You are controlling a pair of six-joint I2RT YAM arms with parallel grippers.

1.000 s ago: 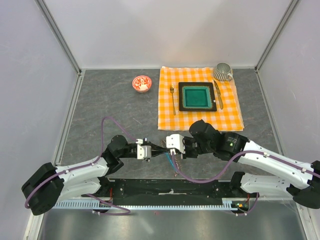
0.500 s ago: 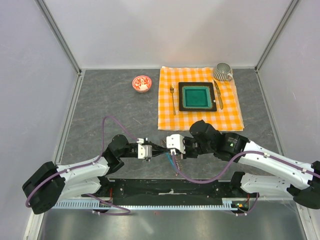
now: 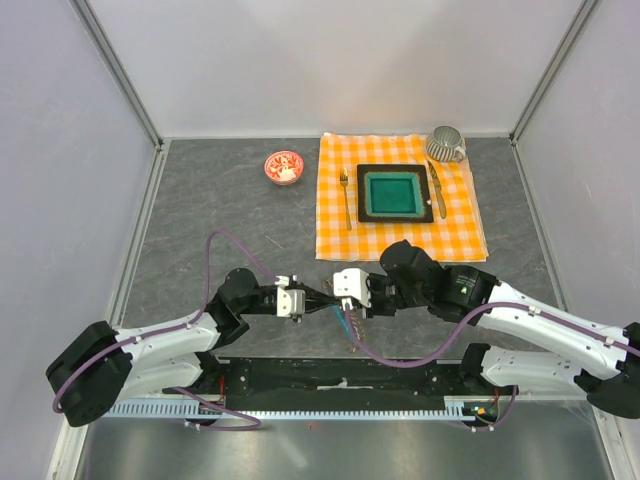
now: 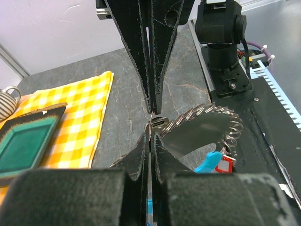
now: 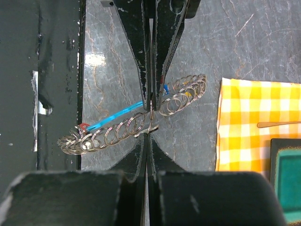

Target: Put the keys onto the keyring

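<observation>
The keyring (image 5: 117,134) is a grey coiled wire loop with a cyan strip, held in the air just above the table's near edge (image 3: 346,322). My two grippers meet tip to tip over it. The left gripper (image 4: 149,137) is shut on a thin metal key seen edge-on, with blue showing between its fingers. The right gripper (image 5: 149,133) is shut on the keyring's wire, where a small flat metal piece (image 5: 151,127) sticks out. A blue tag (image 4: 209,162) and a red tag (image 4: 225,165) hang from the loop (image 4: 202,121). In the top view the left gripper (image 3: 312,297) and the right gripper (image 3: 334,296) touch.
At the back right lies an orange checked cloth (image 3: 400,230) with a green square plate (image 3: 394,193), a fork (image 3: 345,196), a knife (image 3: 436,188) and a ribbed cup (image 3: 445,145). A small red-and-white bowl (image 3: 283,167) stands left of it. The black base rail (image 3: 340,375) runs under the grippers.
Almost nothing differs. Both grippers stay shut and tip to tip over the keyring, and the left wrist has hardly moved.
</observation>
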